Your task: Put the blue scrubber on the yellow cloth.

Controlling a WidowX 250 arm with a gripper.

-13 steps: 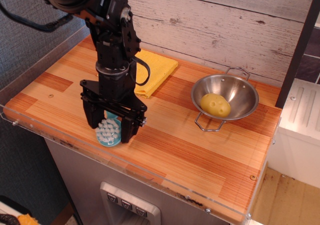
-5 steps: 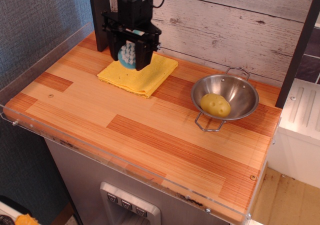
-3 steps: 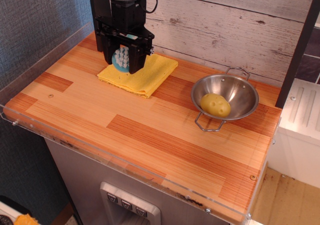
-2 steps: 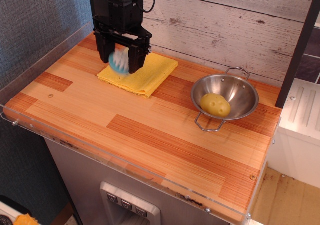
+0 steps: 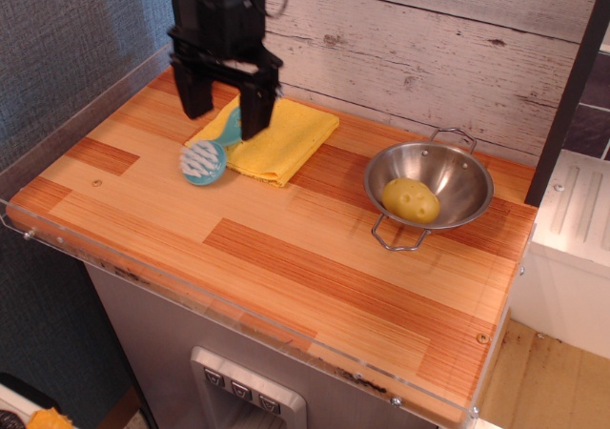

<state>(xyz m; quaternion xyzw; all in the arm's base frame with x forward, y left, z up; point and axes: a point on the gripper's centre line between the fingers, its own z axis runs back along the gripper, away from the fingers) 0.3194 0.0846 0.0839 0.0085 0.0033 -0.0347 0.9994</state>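
The blue scrubber (image 5: 204, 158) lies free, bristles up, at the left corner of the yellow cloth (image 5: 286, 135). Its round head sits over the cloth's corner and partly over the wooden table top, and its handle points back across the cloth's edge under the gripper. My gripper (image 5: 221, 103) hangs just above the handle, open and empty, with one black finger (image 5: 186, 91) to the left and the other finger (image 5: 255, 112) over the cloth. The cloth lies folded at the back left of the table, partly hidden by the gripper.
A steel bowl (image 5: 457, 157) with wire handles stands at the right and holds a yellow potato-like object (image 5: 411, 200). A clear plastic rim (image 5: 67, 114) runs along the left and front edges. A plank wall stands behind, and a black post (image 5: 570, 76) at the right.
The gripper carried the scrubber from the table's front left to the cloth, lowered it, then opened. The scrubber dropped out and now lies at the cloth's left corner.
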